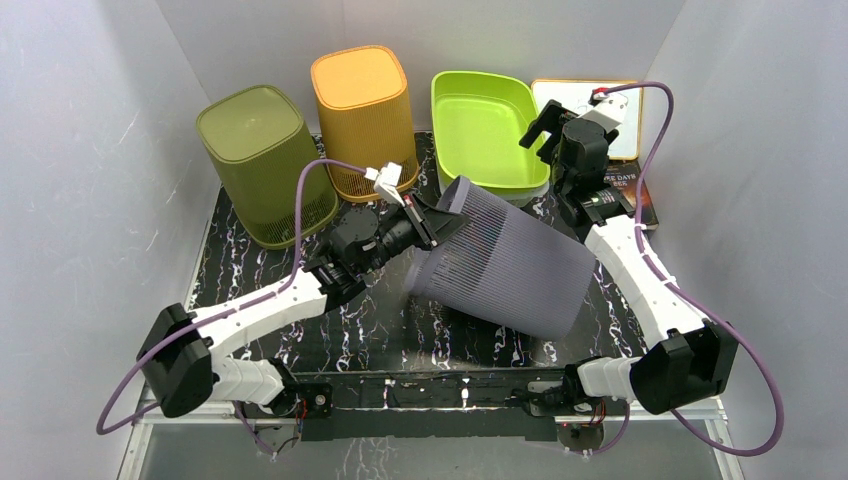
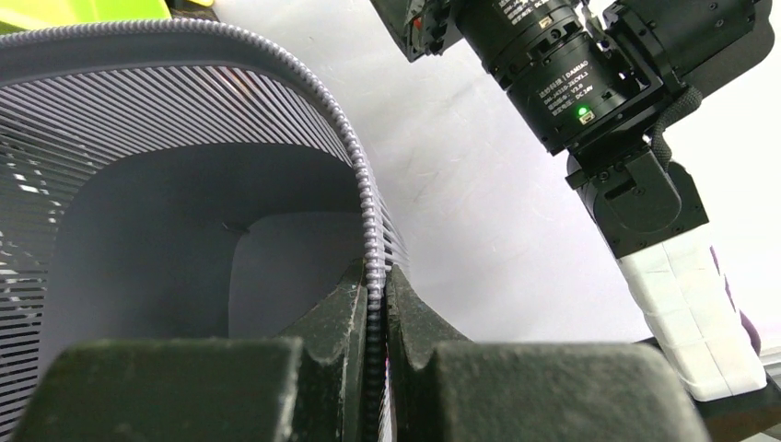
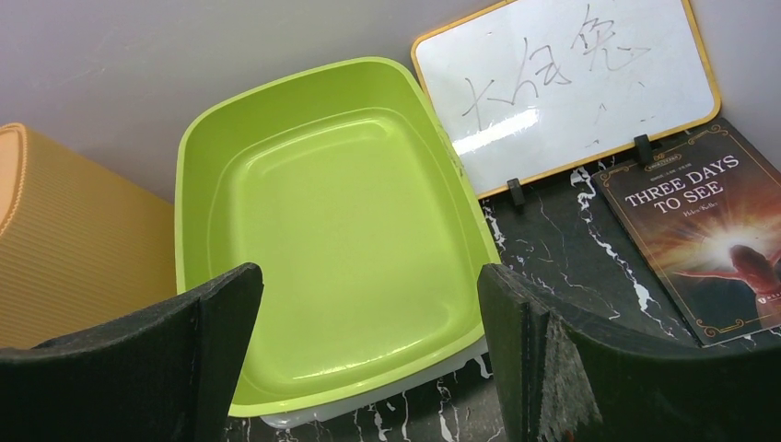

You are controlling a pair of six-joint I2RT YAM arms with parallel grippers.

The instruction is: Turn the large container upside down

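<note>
Container (image 1: 505,265), grey and ribbed, lies tilted, rim pinched by left pincer (image 1: 438,223).

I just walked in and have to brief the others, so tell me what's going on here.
The left pincer is shut on the rim of the grey ribbed container. The container is tipped onto its side over the marbled table, mouth toward the left arm, and is not yet upside down. The right pincer is open and holds nothing, hovering over the lime green tub at the back.
</note>
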